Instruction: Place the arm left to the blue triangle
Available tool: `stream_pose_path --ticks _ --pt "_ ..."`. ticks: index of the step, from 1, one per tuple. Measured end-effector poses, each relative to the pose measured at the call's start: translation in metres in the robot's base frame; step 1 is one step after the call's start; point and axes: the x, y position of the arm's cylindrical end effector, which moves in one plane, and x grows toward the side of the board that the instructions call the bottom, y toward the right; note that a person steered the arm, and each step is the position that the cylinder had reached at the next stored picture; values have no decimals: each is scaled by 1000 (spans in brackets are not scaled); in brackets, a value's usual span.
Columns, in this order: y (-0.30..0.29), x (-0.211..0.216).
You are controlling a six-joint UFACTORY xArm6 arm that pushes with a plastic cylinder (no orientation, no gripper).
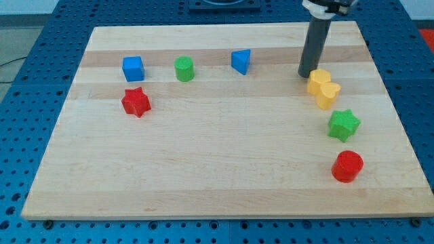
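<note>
The blue triangle (241, 61) lies near the view's top, a little right of centre, on the wooden board (217, 169). My tip (306, 74) is at the lower end of the dark rod, well to the right of the blue triangle. It stands just at the upper left of two yellow blocks: an upper yellow block (320, 80) and a yellow heart (327, 95) that touch each other. I cannot tell whether the tip touches the upper yellow block.
A blue cube (133, 68), a green cylinder (184, 68) and a red star (135, 102) lie at the view's upper left. A green star (344, 125) and a red cylinder (347, 166) lie at the right, below the yellow blocks.
</note>
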Motion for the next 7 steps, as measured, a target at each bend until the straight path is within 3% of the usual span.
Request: stream_pose_path --ticks 5,7 --pt "19 26" --pt "-139 41"
